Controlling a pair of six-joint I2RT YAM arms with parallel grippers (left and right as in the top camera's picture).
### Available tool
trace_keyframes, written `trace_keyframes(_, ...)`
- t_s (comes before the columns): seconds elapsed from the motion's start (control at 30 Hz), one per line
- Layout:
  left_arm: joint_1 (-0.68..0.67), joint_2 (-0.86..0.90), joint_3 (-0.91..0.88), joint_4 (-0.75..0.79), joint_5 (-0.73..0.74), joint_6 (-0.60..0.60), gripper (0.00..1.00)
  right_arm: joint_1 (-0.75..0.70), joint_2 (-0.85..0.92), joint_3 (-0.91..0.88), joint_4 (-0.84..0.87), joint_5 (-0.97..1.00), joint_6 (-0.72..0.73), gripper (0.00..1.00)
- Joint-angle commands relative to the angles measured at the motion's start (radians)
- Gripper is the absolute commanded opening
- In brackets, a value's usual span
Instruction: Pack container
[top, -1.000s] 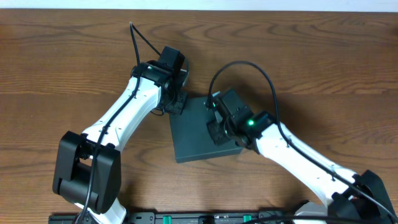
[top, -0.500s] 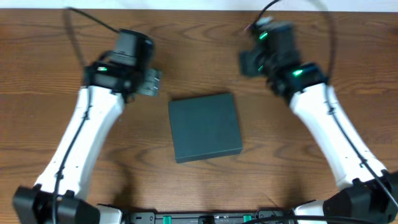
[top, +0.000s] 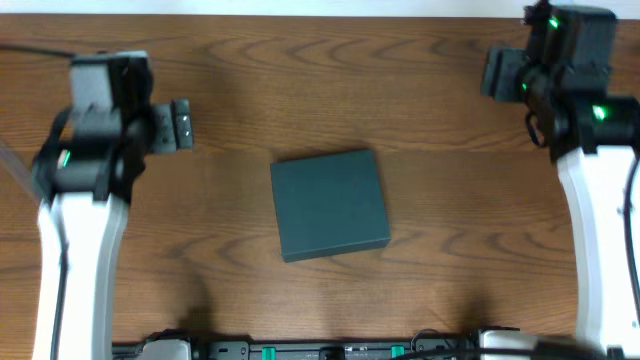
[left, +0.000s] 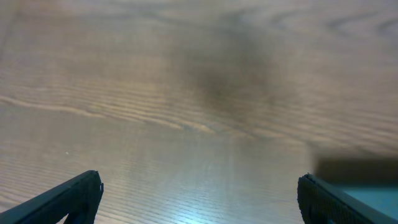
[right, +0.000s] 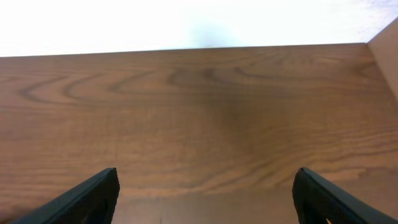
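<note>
Lying between claws: container (top: 330, 205), matte teal, square
Left claw (left: 199, 186): spread
Right claw (right: 205, 186): spread
Table (top: 330, 80): brown woodgrain

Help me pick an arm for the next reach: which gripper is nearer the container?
Left. The left gripper hangs off the container's far-left corner; the right gripper is farther away, beyond its far-right corner.

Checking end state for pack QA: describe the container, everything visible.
The container is a dark teal-green, matte, roughly square box that looks like cardboard. From overhead its top looks closed and flat, and no seam, hinge or label can be made out. It lies flat near the middle of the wooden table, turned slightly off the table's edges. Only the table touches it. The left gripper and right gripper are open and well clear.
</note>
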Motion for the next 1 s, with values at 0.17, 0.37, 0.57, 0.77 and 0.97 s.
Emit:
trace_keyframes(0.17, -0.011, -0.269, -0.266, 0.050, 0.075, 0.011, 0.99, 0.006, -0.341, -0.478, 0.145, -0.014, 0.054, 0.84)
trace_keyframes(0.37, -0.064, -0.437, -0.513, 0.216, 0.074, 0.004, 0.99, 0.034, -0.504, -0.803, 0.282, -0.016, 0.013, 0.85)
trace_keyframes(0.57, -0.068, -0.531, -0.677, 0.297, 0.063, 0.000, 0.99, 0.055, -0.563, -0.945, 0.295, -0.005, 0.032, 0.99)
trace_keyframes(0.77, -0.067, -0.530, -0.682, 0.295, 0.069, 0.001, 0.99, 0.055, -0.574, -0.945, 0.306, -0.005, 0.032, 0.99)
trace_keyframes(0.97, -0.067, -0.516, -0.682, 0.294, 0.069, 0.001, 0.99, 0.055, -0.557, -0.945, 0.304, -0.004, 0.032, 0.99)
